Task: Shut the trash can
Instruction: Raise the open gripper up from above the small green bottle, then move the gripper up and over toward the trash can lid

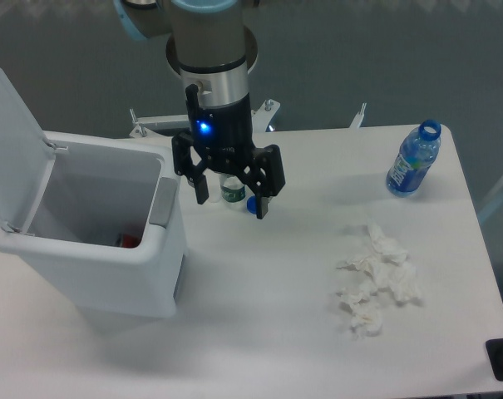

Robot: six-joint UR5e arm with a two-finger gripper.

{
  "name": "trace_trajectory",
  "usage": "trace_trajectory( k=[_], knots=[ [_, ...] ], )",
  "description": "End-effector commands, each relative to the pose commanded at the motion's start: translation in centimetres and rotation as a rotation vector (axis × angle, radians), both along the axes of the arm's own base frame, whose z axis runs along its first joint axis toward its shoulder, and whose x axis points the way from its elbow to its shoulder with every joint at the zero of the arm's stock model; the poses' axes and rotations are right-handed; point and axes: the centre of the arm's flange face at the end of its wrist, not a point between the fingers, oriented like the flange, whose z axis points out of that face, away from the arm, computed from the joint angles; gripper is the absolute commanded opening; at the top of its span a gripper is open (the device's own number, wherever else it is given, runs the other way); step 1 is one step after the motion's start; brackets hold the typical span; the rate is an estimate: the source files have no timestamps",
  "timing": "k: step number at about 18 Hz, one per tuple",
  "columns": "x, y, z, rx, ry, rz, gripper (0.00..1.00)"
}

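large white rectangular plastic trash can: smooth moulded plastic with a soft satin sheen; walls look slightly translucent where light passes.
flat white hinged lid: the same smooth plastic, even and unmarked.
grey front latch: matt grey plastic.
black two-finger gripper: matt black, hard-looking body and fingers; material cannot be told.
silver wrist ring of the arm: brushed, faintly shiny metal.
clear blue-tinted plastic bottle: glossy, with a glossy blue label.
crumpled white tissue paper: soft, matt, creased and rough-edged.
white table top: smooth, matt.
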Motion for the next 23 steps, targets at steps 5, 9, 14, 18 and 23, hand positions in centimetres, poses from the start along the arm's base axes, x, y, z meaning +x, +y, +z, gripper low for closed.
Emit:
trace_trajectory(
  k=[5, 9, 14, 18, 23],
  knots=[
    [0.2, -0.1, 0.3, 0.009, 0.001, 0.005, 1.0],
    [1.0, -0.7, 0.4, 0.015, -0.006, 0.02, 1.0],
    [1.7, -1.0, 2.0, 0.1, -0.071, 0.208, 1.0],
    [2.4, -1.3, 3.4, 0.134, -0.075, 0.242, 1.0],
    [6.1, -2.0, 6.7, 0.266, -0.177, 0.34, 1.0]
  ],
)
